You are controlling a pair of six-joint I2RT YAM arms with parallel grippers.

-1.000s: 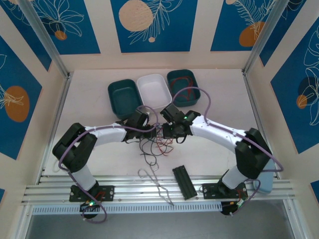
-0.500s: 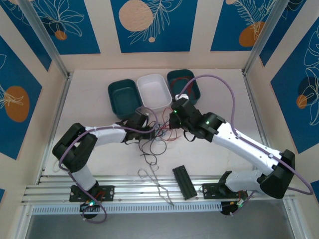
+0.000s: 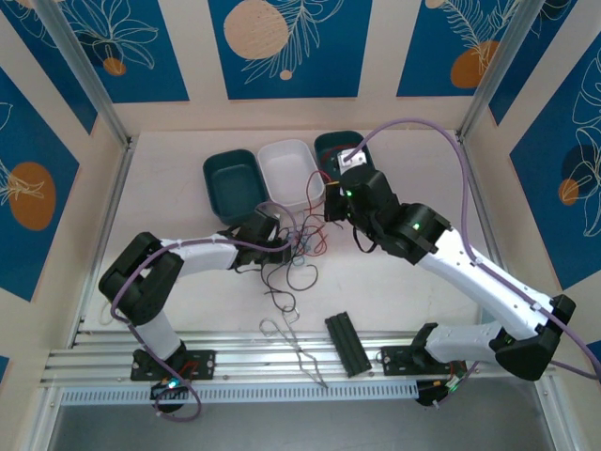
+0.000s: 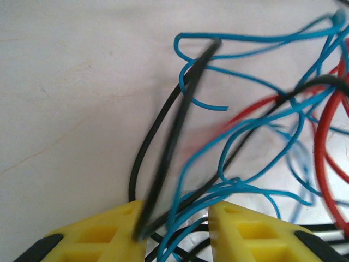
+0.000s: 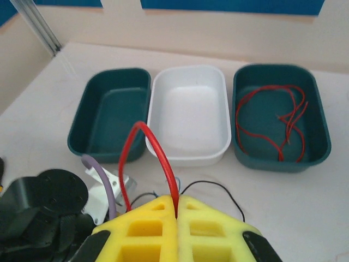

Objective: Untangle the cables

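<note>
Right gripper (image 5: 177, 203) clamped on a red cable (image 5: 143, 128), now risen from the tangle (image 3: 300, 252) toward the trays (image 5: 188, 69).
Within a second it swings up and back, arching that strand upward, while the left gripper (image 4: 177, 218) sits at the tangle, jaws apart around black and blue strands (image 4: 163, 142). Likely bound for the teal tray (image 5: 275, 67) holding red ones.

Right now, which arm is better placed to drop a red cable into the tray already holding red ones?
Right. The right gripper is shut on a red cable, raised, facing that teal tray. The left gripper sits low in the tangle, strands between its fingers.
</note>
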